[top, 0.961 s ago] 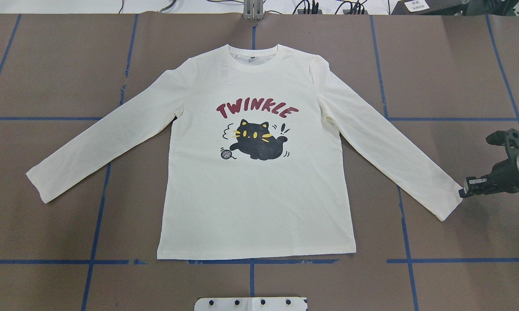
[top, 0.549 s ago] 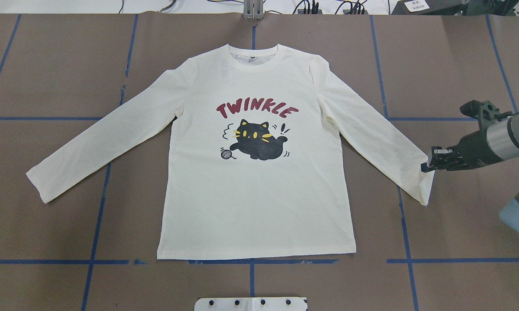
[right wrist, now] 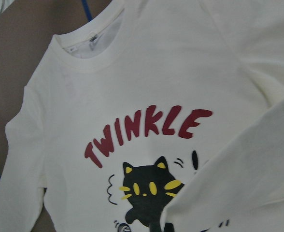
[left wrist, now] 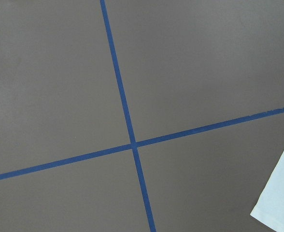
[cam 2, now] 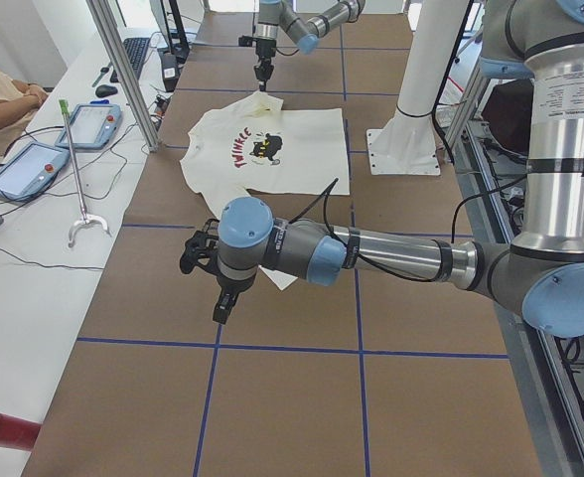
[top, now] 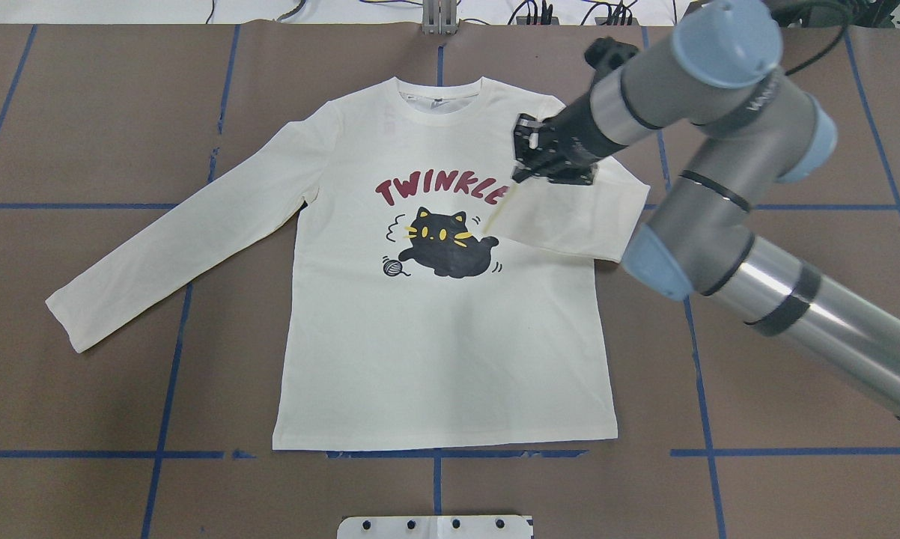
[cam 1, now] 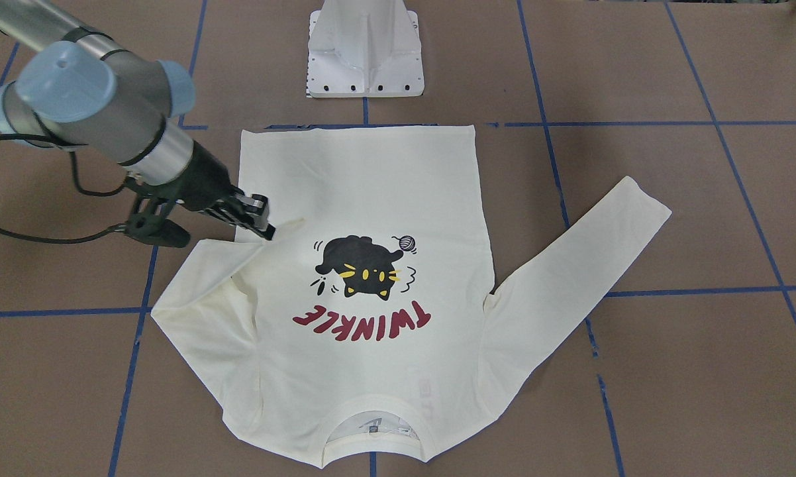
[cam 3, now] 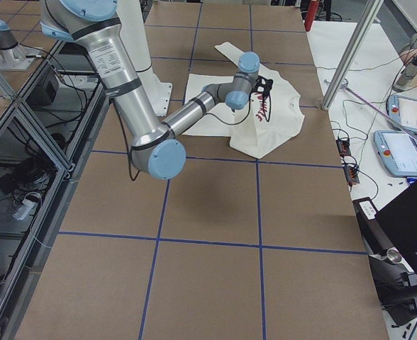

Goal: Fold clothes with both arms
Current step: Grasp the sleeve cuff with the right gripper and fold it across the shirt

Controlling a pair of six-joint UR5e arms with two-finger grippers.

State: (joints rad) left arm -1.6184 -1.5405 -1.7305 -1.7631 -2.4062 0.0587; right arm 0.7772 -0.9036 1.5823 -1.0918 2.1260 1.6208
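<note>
Overhead exterior: right gripper (top: 520,168) fingers seemingly closed on T-shirt (top: 435,359) sleeve cuff.

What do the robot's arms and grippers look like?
The right arm and left arm are silver-grey tubes with rounded light-blue joint caps and thin black bands. A black cable trails from the right arm. The right gripper and left gripper are black, with two fingers.

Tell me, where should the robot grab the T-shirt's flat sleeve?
Probably at the cuff, from above on its outer end. That sleeve lies flat and straight, its cuff is the free end farthest from the body, with bare table around it.
</note>
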